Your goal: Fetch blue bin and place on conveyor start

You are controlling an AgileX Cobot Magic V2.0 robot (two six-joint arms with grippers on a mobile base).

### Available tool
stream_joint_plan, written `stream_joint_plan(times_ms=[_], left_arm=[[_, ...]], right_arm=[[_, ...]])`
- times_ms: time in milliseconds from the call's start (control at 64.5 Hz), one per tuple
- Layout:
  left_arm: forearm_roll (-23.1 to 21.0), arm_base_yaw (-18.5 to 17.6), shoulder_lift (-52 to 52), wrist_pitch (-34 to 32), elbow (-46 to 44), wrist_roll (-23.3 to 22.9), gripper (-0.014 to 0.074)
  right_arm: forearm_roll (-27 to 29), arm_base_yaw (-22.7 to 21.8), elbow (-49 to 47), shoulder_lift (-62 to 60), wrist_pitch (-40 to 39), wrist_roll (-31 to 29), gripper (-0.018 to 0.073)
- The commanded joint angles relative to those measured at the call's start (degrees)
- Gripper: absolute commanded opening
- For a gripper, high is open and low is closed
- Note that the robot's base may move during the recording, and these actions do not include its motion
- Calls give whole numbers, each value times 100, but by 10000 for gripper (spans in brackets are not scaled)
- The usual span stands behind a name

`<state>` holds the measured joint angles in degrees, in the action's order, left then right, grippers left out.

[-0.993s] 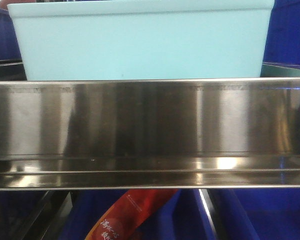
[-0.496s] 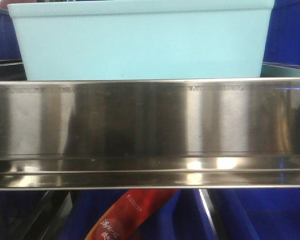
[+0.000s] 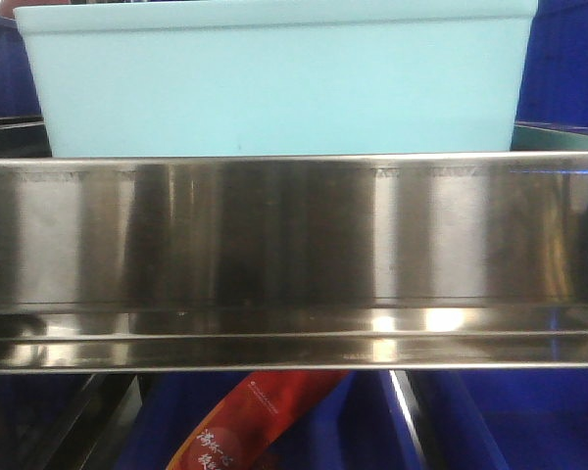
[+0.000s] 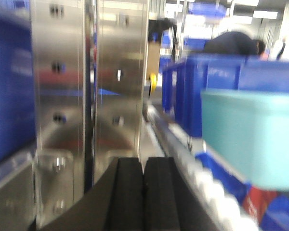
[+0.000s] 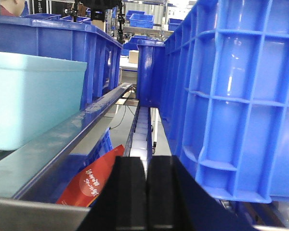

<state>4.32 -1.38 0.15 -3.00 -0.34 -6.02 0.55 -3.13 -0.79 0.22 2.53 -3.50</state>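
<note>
A warehouse or factory floor, shown by stainless-steel shelf racks (image 3: 294, 235), ribbed blue crates (image 5: 231, 96) and roller tracks (image 5: 140, 126).

Barred across the whole front by the stainless-steel shelf rail (image 3: 294, 235), just beneath the blue bin (image 3: 274, 88). Open to the bin's right: a narrow lane over the roller track (image 5: 140, 127), walled by a ribbed royal-blue crate (image 5: 241, 96). Open to its left, up to the bolted steel upright (image 4: 86, 86).

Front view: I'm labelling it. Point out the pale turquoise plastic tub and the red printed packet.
The pale turquoise plastic tub (image 3: 274, 88), front view, middle of its front wall.
The red printed packet (image 3: 255, 416), front view, its printed face.
</note>
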Motion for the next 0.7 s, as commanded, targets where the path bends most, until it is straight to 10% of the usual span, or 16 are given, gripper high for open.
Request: stream_joint_plan(times_ms=[0,683], left_arm=[[26,13,-15,-8,-331,-23,-111],[-8,13,2110,3380,-4280,-23,-111]], right_arm=[[102,-5,-362,-22,192,-30,-165],[758,-5,-4562,2158,3498,-30,-165]])
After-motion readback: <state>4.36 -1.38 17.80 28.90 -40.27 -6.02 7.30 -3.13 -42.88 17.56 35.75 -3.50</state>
